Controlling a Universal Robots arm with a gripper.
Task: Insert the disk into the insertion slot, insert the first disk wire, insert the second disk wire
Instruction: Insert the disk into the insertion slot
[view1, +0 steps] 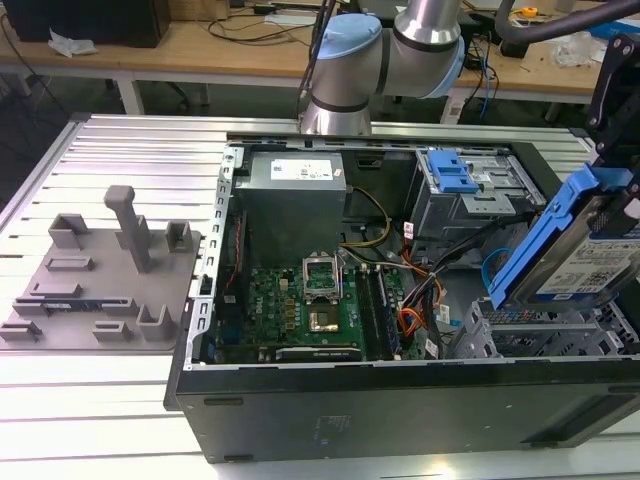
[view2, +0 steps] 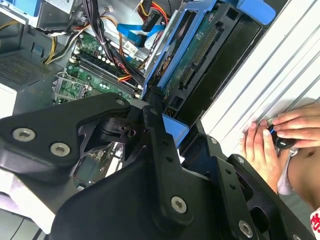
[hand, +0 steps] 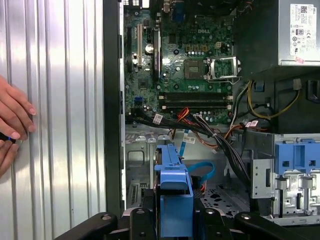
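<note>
Quick headcount: one open computer case (view1: 400, 410) with one motherboard (view1: 300, 300) and one power supply (view1: 295, 175) inside. There's also one disk (view1: 580, 250) in its blue carrier, one orange-red cable (view1: 411, 322) and one light-blue cable (hand: 202, 165). Then one grey fixture plate (view1: 100, 285) at 9 o'clock from the case in the exterior view, one robot arm (view1: 400, 45), and two hands (view2: 265, 147) of a person in the second wrist view.

My arm (view1: 425, 35) bends at its blue-capped joint, and my pincer (hand: 174, 222), at the exterior view's right, grips the tilted disk (view1: 585, 260) between its jaws.
</note>
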